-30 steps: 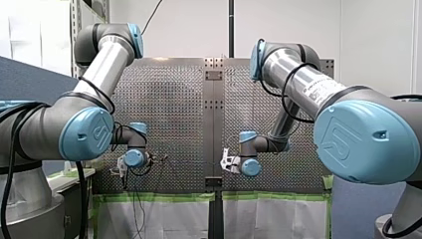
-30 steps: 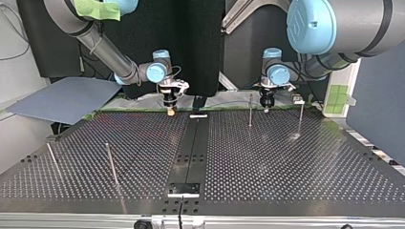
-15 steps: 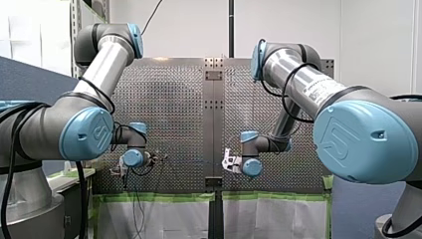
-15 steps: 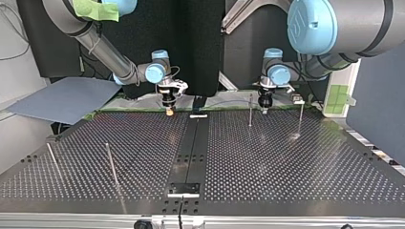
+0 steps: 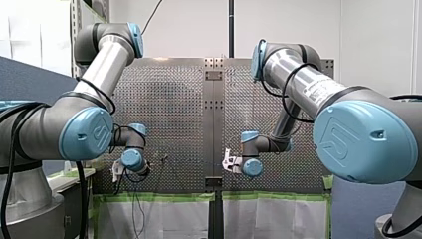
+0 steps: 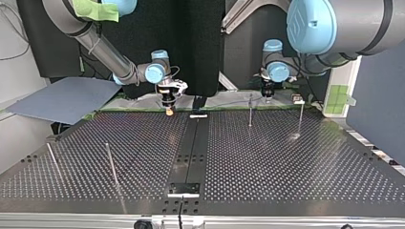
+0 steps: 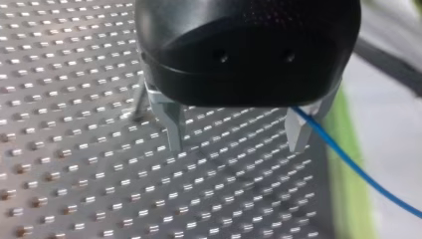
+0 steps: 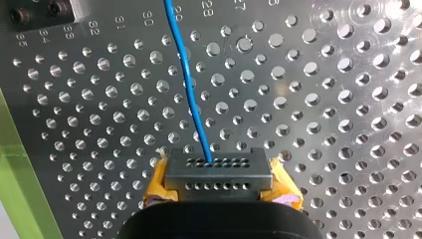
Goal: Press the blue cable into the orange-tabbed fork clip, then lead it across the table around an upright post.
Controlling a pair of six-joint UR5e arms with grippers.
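My right gripper [image 8: 215, 174], yellow-padded, pinches the thin blue cable [image 8: 187, 74], which runs off at its twelve o'clock over the shiny, hole-dotted metal table [image 8: 323, 99]. My left gripper [image 7: 236, 134], black with bare metal jaws, stands spread beside the cable.

The table [image 6: 286, 162] is shiny perforated metal, the blue cable [image 8: 188, 74] smooth.

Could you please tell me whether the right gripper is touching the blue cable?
Touching: the right wrist view shows the blue cable ending between the shut fingers of the right gripper.
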